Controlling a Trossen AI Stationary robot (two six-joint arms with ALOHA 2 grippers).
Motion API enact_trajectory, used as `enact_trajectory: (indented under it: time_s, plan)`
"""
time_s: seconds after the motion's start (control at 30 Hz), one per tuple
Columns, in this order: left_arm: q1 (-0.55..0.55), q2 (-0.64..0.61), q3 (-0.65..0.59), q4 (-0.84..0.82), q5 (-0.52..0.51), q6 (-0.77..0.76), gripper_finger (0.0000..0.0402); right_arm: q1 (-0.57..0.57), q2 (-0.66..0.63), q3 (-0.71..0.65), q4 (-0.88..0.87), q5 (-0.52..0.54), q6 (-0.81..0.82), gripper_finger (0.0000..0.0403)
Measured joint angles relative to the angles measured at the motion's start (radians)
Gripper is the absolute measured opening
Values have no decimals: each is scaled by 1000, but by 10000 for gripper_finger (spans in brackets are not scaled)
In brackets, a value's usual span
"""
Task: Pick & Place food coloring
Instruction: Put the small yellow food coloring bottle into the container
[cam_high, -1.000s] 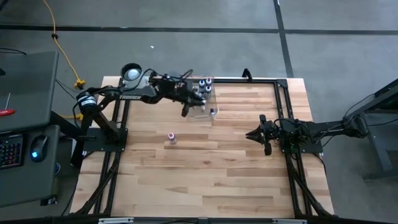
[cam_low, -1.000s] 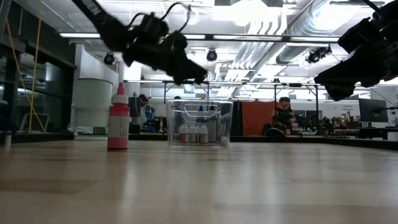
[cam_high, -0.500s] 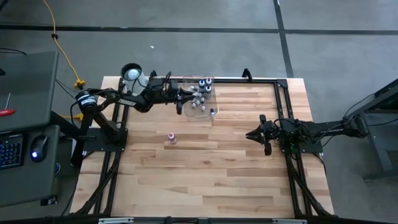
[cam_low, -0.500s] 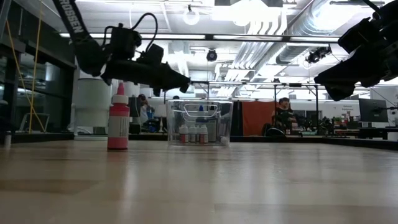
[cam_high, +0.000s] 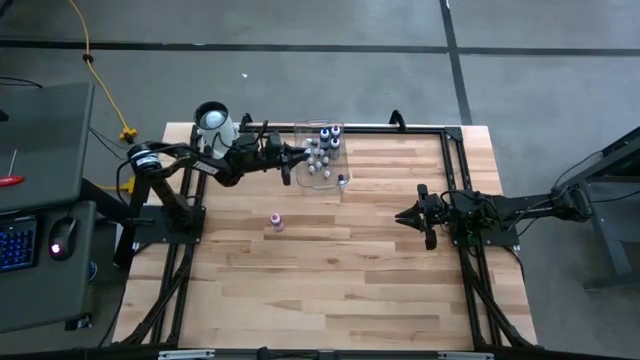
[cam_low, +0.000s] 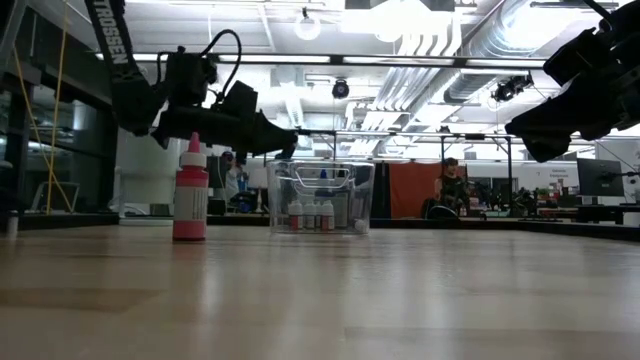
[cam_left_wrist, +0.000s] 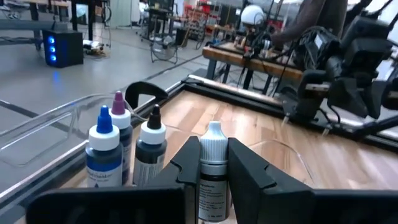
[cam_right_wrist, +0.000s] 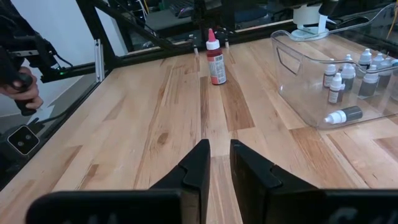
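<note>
Clearly, one food coloring bottle (cam_left_wrist: 212, 168), white-capped with a dark label, sits clamped between the left gripper's (cam_left_wrist: 210, 163) fingers, held upright, which suits lowering it cap-up among the others. That gripper hangs at the near edge of the clear bin (cam_high: 322, 165) at the back of the surface (cam_high: 330, 270). Several more small bottles (cam_right_wrist: 348, 78) already stand inside the bin, and one lies on its side against the wall (cam_right_wrist: 343, 116). A pink-red bottle (cam_high: 276, 221) stands alone on the surface, well apart from the bin, presumably the next one to collect. The right gripper (cam_high: 412, 216) waits at its own side of the surface, its fingers narrow with nothing between them. A white cylinder (cam_high: 211, 119) stands at the back corner behind the left arm. From above, the held bottle's white cap shows at the fingertips, just inside the bin's left wall.
</note>
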Motion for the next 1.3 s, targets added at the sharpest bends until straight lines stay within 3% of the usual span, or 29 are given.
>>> enact_trajectory:
  time_s: [0.63,1.3]
  plan:
    - [0,141,-68,289,4,-83,42,0,0,0,0,0,0,53]
    - [0,281,-77,416,4,-168,42,0,0,0,0,0,0,51]
